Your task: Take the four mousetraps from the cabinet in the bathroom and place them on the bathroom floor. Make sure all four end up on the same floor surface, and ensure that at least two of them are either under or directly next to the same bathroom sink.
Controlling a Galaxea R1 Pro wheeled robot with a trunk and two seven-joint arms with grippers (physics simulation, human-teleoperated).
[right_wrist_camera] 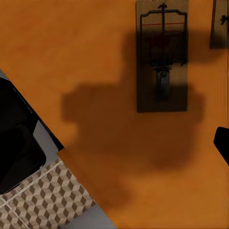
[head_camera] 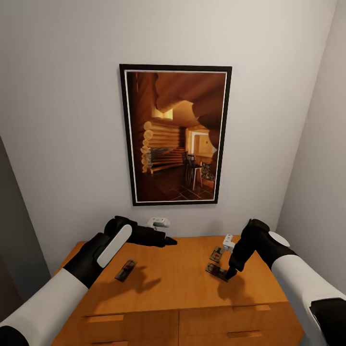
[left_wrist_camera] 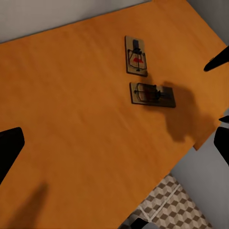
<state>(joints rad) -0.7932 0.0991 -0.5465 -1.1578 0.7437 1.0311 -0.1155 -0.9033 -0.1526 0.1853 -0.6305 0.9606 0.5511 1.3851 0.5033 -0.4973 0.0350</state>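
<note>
The orange-brown cabinet (head_camera: 178, 283) has three mousetraps lying flat on its top. One mousetrap (head_camera: 126, 270) lies on the left part, below my left forearm. Two more lie on the right: a far mousetrap (head_camera: 217, 253) (left_wrist_camera: 136, 56) and a near mousetrap (head_camera: 216, 270) (left_wrist_camera: 152, 94) (right_wrist_camera: 161, 62). My right gripper (head_camera: 229, 273) (right_wrist_camera: 133, 143) points down just beside the near one, open and touching nothing. Open and holding nothing, my left gripper (head_camera: 166, 240) (left_wrist_camera: 114, 143) hovers over the back middle of the top. The cube-patterned bathroom floor (left_wrist_camera: 171, 210) (right_wrist_camera: 43, 200) shows past the cabinet's edge. The bathroom sink is out of view.
A large framed picture (head_camera: 175, 134) hangs on the wall behind the cabinet. Walls close in on the left and right. Drawer fronts with bar handles (head_camera: 240, 334) face me.
</note>
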